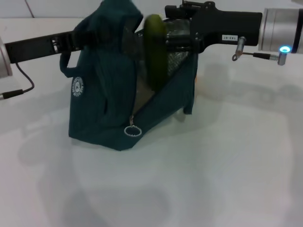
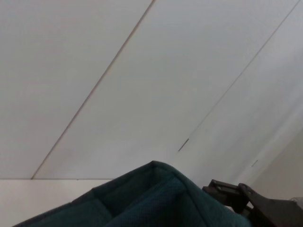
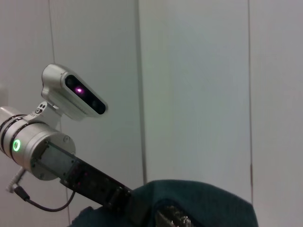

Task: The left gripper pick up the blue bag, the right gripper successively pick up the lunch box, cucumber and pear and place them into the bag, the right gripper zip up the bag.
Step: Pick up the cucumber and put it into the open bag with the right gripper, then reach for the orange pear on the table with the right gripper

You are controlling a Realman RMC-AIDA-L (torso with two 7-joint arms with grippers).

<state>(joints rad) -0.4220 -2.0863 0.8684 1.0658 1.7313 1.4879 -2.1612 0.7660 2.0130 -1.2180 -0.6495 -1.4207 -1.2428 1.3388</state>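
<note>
The blue bag [image 1: 102, 99] stands on the white table, its top pulled up and its zipper open, showing the silver lining. My left gripper [image 1: 84, 39] reaches in from the left, shut on the bag's upper edge and partly hidden by fabric. From the right, my right gripper [image 1: 165, 41] is open beside the cucumber [image 1: 155, 52], which is upright over the bag's opening. The bag's top [image 2: 151, 198] fills the lower part of the left wrist view. In the right wrist view, the bag [image 3: 203, 203] sits below the left arm [image 3: 47, 151]. The lunch box and the pear are hidden.
The zipper's ring pull [image 1: 133, 131] hangs low on the bag's front, and a white round logo [image 1: 77, 86] marks its left side. Bare white table [image 1: 227, 165] spreads in front and to the right. A black cable [image 1: 21, 90] trails from the left arm.
</note>
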